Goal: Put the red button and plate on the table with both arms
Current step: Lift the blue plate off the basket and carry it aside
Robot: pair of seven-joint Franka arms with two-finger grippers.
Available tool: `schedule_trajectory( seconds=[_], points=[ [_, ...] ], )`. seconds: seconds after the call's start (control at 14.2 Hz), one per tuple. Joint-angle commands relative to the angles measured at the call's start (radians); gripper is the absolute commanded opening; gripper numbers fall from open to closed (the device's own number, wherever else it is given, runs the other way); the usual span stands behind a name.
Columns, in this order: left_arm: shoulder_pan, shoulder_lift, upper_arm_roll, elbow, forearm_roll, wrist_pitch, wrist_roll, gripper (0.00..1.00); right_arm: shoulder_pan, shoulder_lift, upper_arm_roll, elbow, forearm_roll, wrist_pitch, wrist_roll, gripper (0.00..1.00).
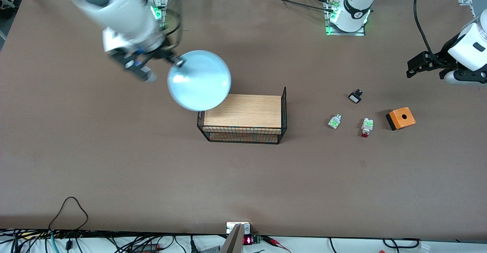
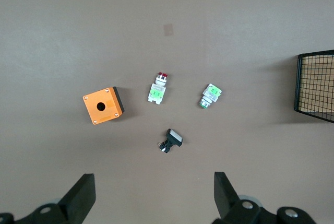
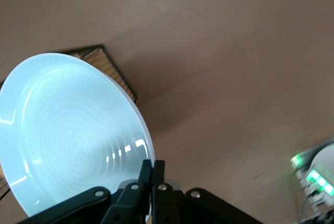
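My right gripper [image 1: 177,61] is shut on the rim of the pale blue plate [image 1: 199,80] and holds it in the air, tilted, over the table [image 1: 114,161] and the corner of the wire rack [image 1: 243,118] toward the right arm's end. The right wrist view shows the plate [image 3: 68,135] clamped between my closed fingers [image 3: 152,171]. The red button [image 1: 366,127] lies on the table beside the orange box [image 1: 400,118]. It also shows in the left wrist view [image 2: 158,89]. My left gripper [image 1: 418,66] is open and empty, high over the table near the left arm's end.
A whitish-green part without red cap [image 1: 335,121] lies beside the red button, toward the rack. A small black part [image 1: 355,96] lies farther from the front camera than both. Cables run along the table's front edge.
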Motion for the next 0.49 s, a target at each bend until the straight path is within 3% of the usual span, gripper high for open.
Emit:
schedule_trajectory(
  seconds=[0.0,0.42],
  points=[
    [0.004,-0.002,-0.007,0.016,0.014,-0.016,-0.004,1.0,-0.162,-0.009,0.012,-0.043,0.007,-0.011,-0.288,0.0],
    [0.006,-0.001,-0.007,0.016,0.014,-0.016,-0.004,1.0,-0.326,-0.009,0.012,-0.182,-0.096,0.081,-0.707,0.0]
  ],
)
